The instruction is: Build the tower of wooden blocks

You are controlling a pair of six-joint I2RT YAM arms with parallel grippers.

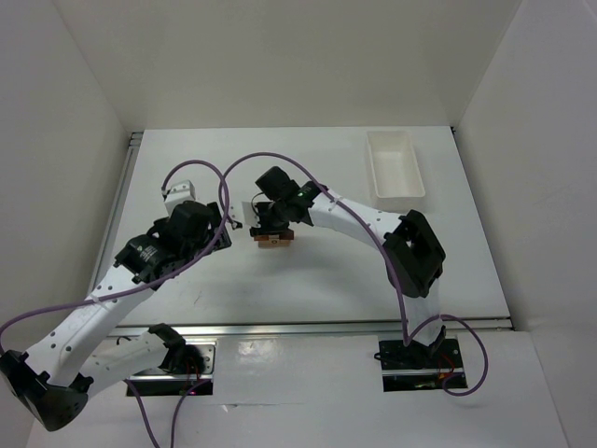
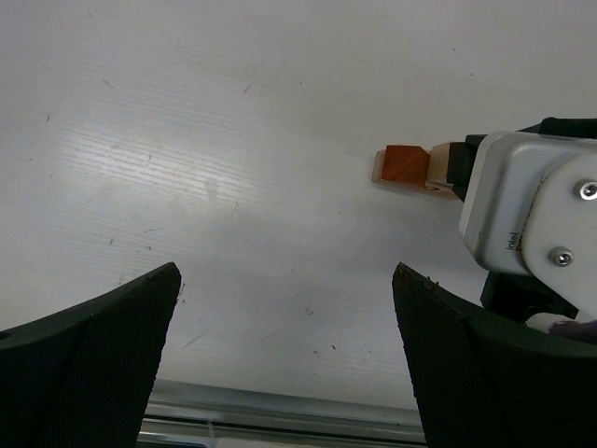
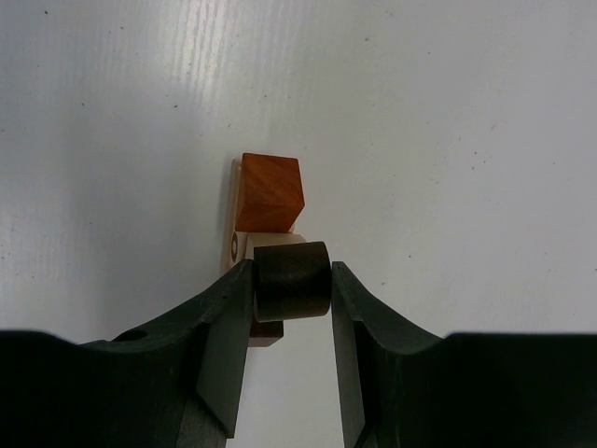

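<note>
Right gripper [image 3: 292,277] clenched on 1 dark block [image 3: 293,291], held over the tower [image 3: 269,193] at the centre of the worktop [image 3: 466,140], apparently for stacking; left gripper [image 2: 284,280] released, empty, standing clear alongside.

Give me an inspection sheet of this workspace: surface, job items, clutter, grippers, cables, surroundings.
Surface: white table, faint scuffs only.
Job's things: wood block tower mid-table, barely begun; orange-tan block touches a pale beige block; dark brown block is held right at the cluster, contact with it cannot be told.
Clutter: white tray at the far right, apart from the blocks.
Grippers: left gripper open, holding nothing, beside the blocks; right gripper shut on the dark brown block.
Cables: purple cables loop over both arms.
Surroundings: white walls; metal rail at the near edge.
</note>
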